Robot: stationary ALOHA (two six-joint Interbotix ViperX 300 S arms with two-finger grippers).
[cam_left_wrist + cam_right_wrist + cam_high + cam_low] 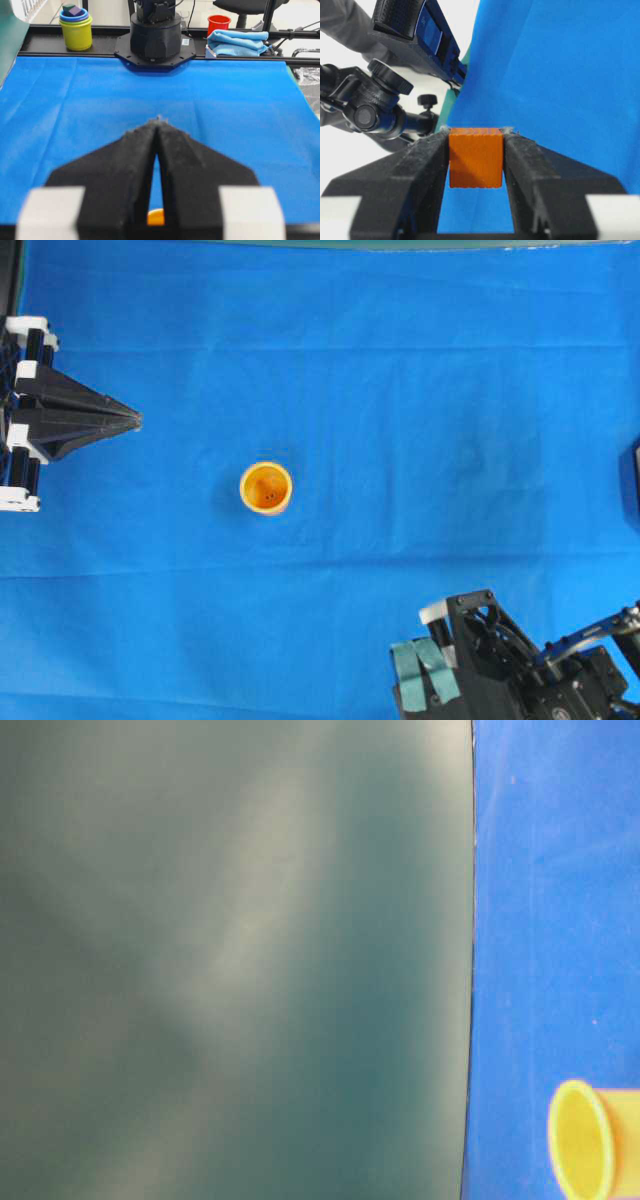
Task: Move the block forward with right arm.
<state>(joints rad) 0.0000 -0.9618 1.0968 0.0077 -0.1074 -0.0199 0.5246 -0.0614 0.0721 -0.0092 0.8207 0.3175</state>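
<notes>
Right wrist view: one block clamped between the two fingers of the right gripper; overhead view: left gripper fingertips pressed together, one cup beyond them

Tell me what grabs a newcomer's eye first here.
The orange block clamped between the right gripper's black fingers stands out in the right wrist view. Overhead, a yellow-orange cup stands alone mid-cloth on the blue cloth, with the left gripper shut at the left edge.
</notes>
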